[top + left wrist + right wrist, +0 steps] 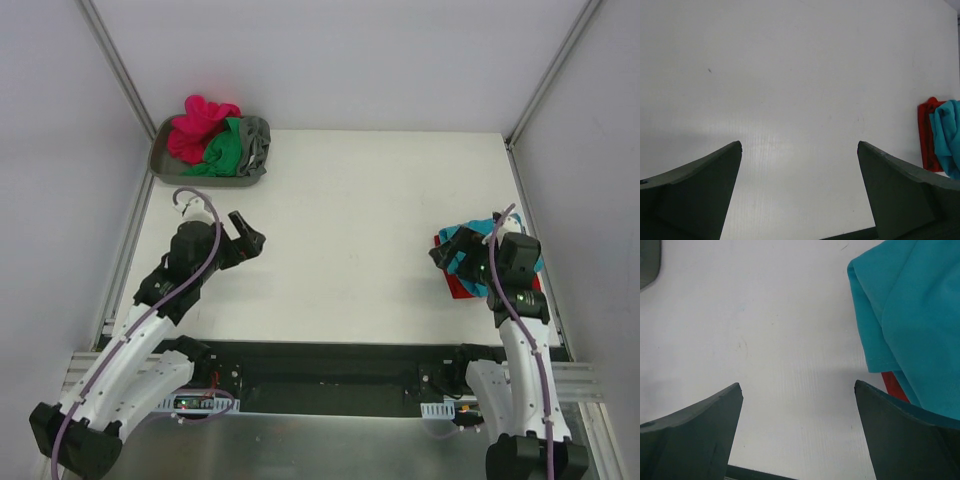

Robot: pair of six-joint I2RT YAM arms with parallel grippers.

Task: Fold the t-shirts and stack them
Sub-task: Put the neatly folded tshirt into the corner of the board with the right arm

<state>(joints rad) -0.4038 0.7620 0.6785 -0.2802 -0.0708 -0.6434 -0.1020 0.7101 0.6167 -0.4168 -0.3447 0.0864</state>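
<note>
A teal t-shirt (pixel 466 238) lies crumpled on top of a red t-shirt (pixel 458 284) at the right side of the white table. My right gripper (pixel 446 258) is open and empty at the left edge of this pile. In the right wrist view (pixel 797 385) its jaws stand wide over bare table, with the teal shirt (pixel 910 315) and a sliver of red (pixel 892 385) beside the right finger. My left gripper (pixel 251 235) is open and empty over bare table at the left (pixel 800 145). The left wrist view shows the red (pixel 925 135) and teal (pixel 947 137) shirts far off.
A grey plastic tray (pixel 165 168) at the back left corner holds crumpled magenta-pink (pixel 197 125), green (pixel 228 148) and grey (pixel 256 140) shirts. Its corner shows in the right wrist view (pixel 647 260). Metal frame posts stand at both back corners of the table.
</note>
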